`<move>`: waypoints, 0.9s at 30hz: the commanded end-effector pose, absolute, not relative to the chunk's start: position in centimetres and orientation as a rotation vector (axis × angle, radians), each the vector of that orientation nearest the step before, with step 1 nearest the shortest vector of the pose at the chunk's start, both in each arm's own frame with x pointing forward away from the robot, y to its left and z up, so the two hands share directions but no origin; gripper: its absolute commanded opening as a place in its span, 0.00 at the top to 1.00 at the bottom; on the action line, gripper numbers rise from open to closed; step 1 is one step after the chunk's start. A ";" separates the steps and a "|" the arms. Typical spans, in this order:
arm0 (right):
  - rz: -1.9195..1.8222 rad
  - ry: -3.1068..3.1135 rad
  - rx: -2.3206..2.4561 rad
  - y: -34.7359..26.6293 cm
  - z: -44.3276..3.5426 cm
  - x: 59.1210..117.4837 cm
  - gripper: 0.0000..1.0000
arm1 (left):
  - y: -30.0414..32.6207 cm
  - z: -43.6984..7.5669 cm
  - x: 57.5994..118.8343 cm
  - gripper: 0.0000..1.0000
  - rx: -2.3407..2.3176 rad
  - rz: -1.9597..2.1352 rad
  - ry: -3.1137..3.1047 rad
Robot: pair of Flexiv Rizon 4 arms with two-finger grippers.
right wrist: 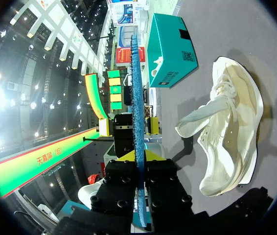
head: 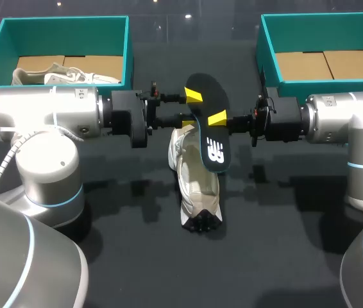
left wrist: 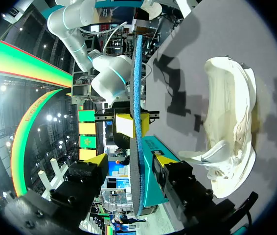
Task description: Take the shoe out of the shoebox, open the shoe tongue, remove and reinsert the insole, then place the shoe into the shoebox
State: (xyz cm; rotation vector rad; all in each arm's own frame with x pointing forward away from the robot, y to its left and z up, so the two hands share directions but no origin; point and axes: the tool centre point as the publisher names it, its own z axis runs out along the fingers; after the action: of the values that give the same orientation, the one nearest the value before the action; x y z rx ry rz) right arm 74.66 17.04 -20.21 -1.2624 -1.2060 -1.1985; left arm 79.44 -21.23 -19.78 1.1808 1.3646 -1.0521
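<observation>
A black insole (head: pixel 208 122) with a white logo hangs edge-up in the air between my two grippers. My right gripper (head: pixel 220 119) is shut on its middle; in the right wrist view its tips (right wrist: pixel 139 156) pinch the blue edge of the insole (right wrist: pixel 137 98). My left gripper (head: pixel 191 108) straddles the upper end of the insole from the other side, open, with a gap showing beside one finger (left wrist: pixel 97 159). The insole (left wrist: pixel 136 98) runs between the left gripper's fingers. Below, a cream shoe (head: pixel 194 186) stands upright on the black table, also seen as the shoe (left wrist: pixel 231 127) and shoe (right wrist: pixel 231 122).
The teal left shoebox (head: pixel 63 22) at the back left holds a second cream shoe (head: pixel 66 76). The teal right shoebox (head: pixel 268 51) at the back right shows only its cardboard floor. Both arms stretch level across the table's middle, above the shoe.
</observation>
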 end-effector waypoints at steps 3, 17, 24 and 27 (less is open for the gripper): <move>-1.200 -1.206 -1.265 17.1 -20.3 74.6 1.00 | -22.7 -20.2 79.9 0.52 1.178 -1.043 1.362; -1.212 -1.210 -1.250 17.3 -20.3 74.5 1.00 | -23.8 -20.3 79.9 0.60 1.184 -1.032 1.351; -1.217 -1.209 -1.236 17.4 -20.3 74.4 1.00 | -24.1 -20.4 79.8 0.70 1.189 -1.026 1.351; -1.217 -1.207 -1.235 17.4 -20.3 74.4 1.00 | -24.2 -20.4 79.7 0.76 1.192 -1.025 1.353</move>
State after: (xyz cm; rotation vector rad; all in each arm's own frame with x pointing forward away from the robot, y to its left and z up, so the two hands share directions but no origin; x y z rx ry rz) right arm 74.37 17.23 -20.23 -1.2345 -1.2072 -1.2173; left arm 79.68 -23.82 -20.39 1.1917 1.3497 -1.0298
